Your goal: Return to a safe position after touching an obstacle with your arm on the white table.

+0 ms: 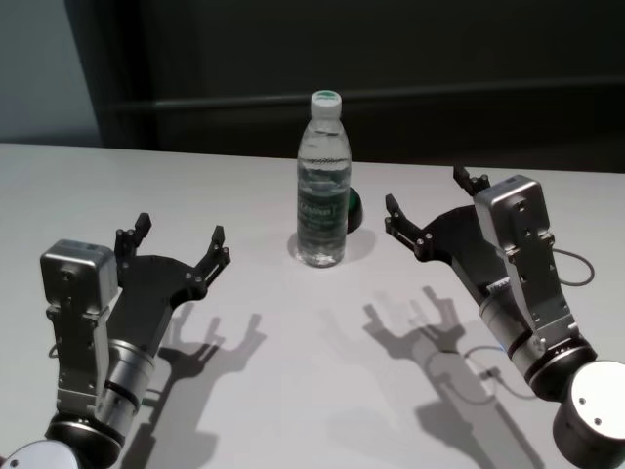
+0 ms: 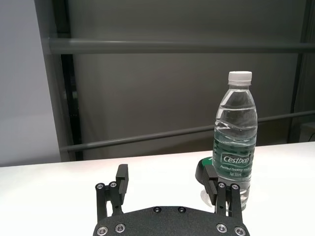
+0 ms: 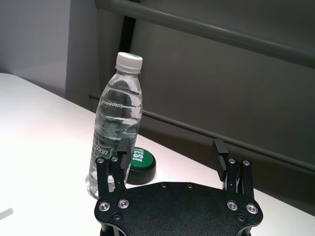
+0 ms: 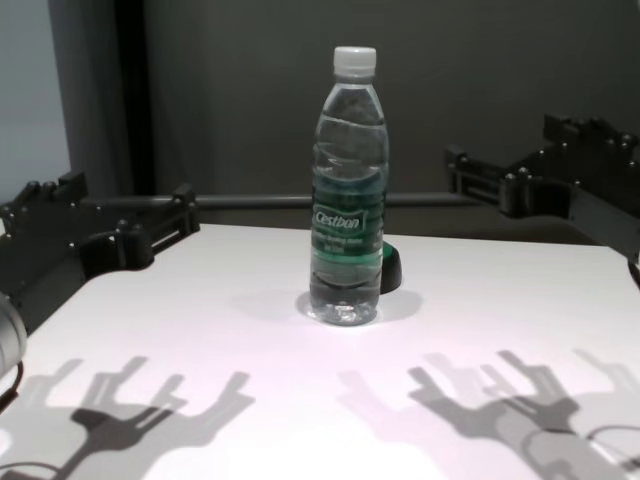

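Standing upright mid-counter: one obstacle, a clear water bottle [image 1: 322, 181], untoppled, with a small dark green-topped object [image 1: 352, 205] just behind its base. White counter [image 1: 244, 381] otherwise carries only shadows. Left gripper [image 1: 179, 244]: spread wide, holding nothing, well apart from the bottle. Right gripper [image 1: 430, 207]: likewise wide open and empty, near the bottle but not touching. Step judged: retreat to safe pose (apparently nearly complete). Next move calls for drawing both arms back without brushing the bottle.
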